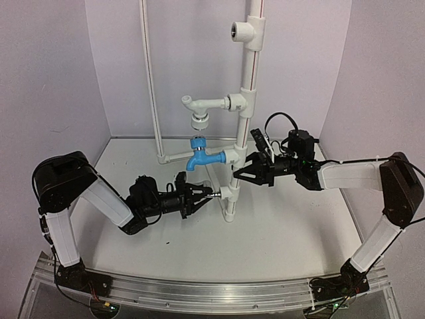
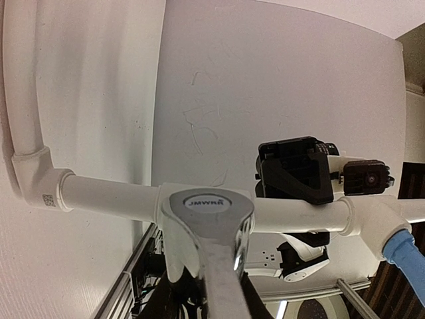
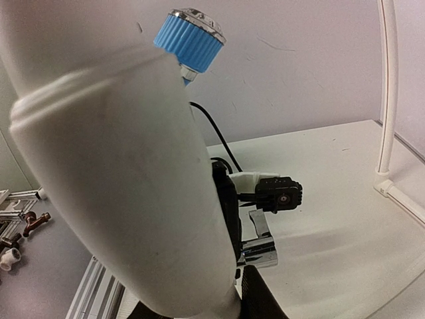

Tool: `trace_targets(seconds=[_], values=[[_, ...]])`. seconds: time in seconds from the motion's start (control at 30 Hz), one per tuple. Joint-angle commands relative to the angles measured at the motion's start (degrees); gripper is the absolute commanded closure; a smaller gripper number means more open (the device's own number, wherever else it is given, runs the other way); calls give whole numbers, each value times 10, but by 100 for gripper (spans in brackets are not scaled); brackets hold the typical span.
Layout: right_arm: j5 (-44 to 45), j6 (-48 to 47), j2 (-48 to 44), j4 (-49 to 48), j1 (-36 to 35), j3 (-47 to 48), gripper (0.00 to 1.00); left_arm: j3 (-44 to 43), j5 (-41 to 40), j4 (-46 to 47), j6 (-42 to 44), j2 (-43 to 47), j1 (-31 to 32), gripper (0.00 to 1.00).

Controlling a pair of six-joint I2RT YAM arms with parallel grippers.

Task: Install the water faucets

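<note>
A small silver water faucet is held level, its end at the lowest tee of the upright white pipe. My left gripper is shut on it. In the left wrist view the water faucet's lever cap fills the lower middle, with dark fingers beneath it. My right gripper is shut on the white pipe just above that tee. The white pipe fills the left of the right wrist view, with the water faucet behind it.
A blue plastic tap and a white tap stick out to the left from higher tees. An open tee sits near the top. A thin white pipe rises at the back left. Purple walls close in on both sides.
</note>
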State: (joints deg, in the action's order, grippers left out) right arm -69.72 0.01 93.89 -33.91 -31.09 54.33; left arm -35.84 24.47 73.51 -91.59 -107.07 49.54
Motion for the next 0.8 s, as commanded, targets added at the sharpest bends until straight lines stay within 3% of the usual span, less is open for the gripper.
trace_targets(seconds=[0.0,0.53,0.77], values=[[-49,78,-13,23,-10,13,100,-30,3,126,-9,1,5,100],[-30,78,-12,25,-10,19,100,-21,-54,126,-13,-1,19,100],[-36,81,-12,25,-10,17,100,-47,-16,126,15,-27,30,100]])
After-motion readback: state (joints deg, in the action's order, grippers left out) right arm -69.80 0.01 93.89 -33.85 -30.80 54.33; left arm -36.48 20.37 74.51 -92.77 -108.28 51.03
